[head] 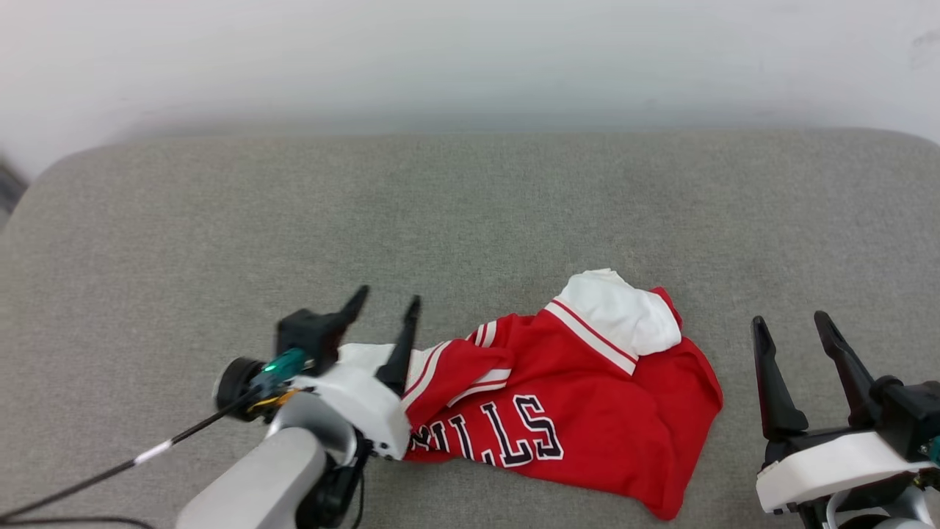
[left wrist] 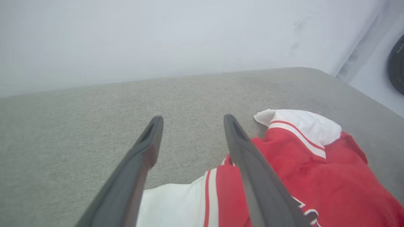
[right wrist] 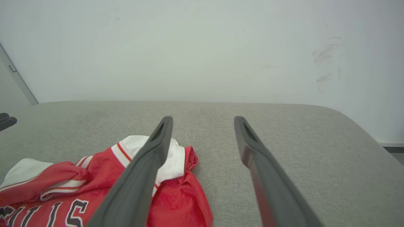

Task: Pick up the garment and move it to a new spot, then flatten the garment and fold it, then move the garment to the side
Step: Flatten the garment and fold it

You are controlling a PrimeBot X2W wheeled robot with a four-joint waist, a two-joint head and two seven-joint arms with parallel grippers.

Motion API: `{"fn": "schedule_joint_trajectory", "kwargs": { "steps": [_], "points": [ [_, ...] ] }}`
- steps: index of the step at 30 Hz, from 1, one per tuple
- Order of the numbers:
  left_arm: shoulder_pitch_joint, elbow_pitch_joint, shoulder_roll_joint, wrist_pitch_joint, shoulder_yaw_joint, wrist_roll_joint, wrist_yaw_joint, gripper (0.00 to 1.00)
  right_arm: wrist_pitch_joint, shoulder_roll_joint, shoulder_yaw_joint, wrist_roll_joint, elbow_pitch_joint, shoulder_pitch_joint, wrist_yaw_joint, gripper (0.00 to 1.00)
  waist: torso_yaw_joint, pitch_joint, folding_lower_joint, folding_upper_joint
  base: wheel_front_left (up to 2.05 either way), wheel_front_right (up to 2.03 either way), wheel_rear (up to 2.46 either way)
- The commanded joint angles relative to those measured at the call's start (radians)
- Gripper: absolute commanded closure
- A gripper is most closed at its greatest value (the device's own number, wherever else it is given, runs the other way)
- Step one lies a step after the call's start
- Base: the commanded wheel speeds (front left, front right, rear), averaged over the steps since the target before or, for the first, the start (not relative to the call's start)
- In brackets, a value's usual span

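Right, I see the garment (head: 587,411) — red jersey, white sleeves, black lettering — lying crumpled on the grey padded surface (head: 470,191), toward its near edge. My left gripper (head: 389,295) sits over the white sleeve (left wrist: 170,201) at the jersey's left end, fingers spread wide with nothing pinched; whether they touch the cloth I cannot quite tell. My right gripper (head: 787,319) hangs just beside the jersey's right edge — fingers likewise spread apart, empty.
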Motion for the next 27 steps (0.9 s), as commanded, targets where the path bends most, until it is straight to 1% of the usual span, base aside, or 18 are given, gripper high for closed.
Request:
{"fn": "schedule_joint_trajectory", "kwargs": {
  "steps": [1,4,7,8,13,15,17,20,27],
  "points": [
    [0.034,-0.026,0.016,-0.020,0.033,-0.006,0.026,0.00,0.003,0.001,-0.002,-0.001,0.000,0.012,-0.001,0.00,0.008,-0.015,0.0000,0.0000,0.00,0.00,0.00],
    [0.097,-0.077,0.043,-0.042,0.097,-0.005,0.073,0.00,0.008,0.001,-0.002,-0.002,0.001,0.024,-0.001,0.00,0.011,-0.032,0.0000,0.0000,0.00,0.00,0.00],
    [0.166,-0.120,0.063,-0.047,0.162,0.005,0.108,0.00,0.013,0.001,0.000,-0.003,0.001,0.036,-0.001,0.00,0.011,-0.047,0.0000,0.0000,0.00,0.00,0.00],
    [0.166,-0.120,0.063,-0.047,0.162,0.005,0.108,0.00,0.013,0.001,0.000,-0.003,0.001,0.036,-0.001,0.00,0.011,-0.047,0.0000,0.0000,0.00,0.00,0.00],
    [0.259,-0.166,0.078,-0.050,0.247,0.025,0.133,0.00,0.021,0.001,0.001,-0.003,-0.002,0.047,-0.001,0.00,0.009,-0.062,0.0000,0.0000,0.00,0.00,0.00],
    [0.282,-0.172,0.083,-0.050,0.258,0.033,0.132,0.00,0.023,0.001,0.002,-0.003,-0.004,0.051,-0.001,0.00,0.007,-0.064,0.0000,0.0000,0.00,0.00,0.00],
    [0.279,-0.168,0.095,-0.042,0.258,0.027,0.117,0.00,0.028,0.001,0.000,-0.002,-0.006,0.052,-0.001,0.00,0.006,-0.063,0.0000,0.0000,0.00,0.00,0.00],
    [0.245,-0.156,0.114,0.023,0.237,0.012,0.080,0.00,0.031,0.001,0.004,0.000,-0.010,0.043,-0.001,0.00,-0.002,-0.050,0.0000,0.0000,0.00,0.00,0.00],
    [0.109,-0.062,0.165,0.310,0.156,-0.045,-0.058,0.00,0.026,0.001,0.018,0.003,-0.016,0.009,-0.001,0.00,-0.030,0.018,0.0000,0.0000,0.00,0.00,0.00]
  ]
}}
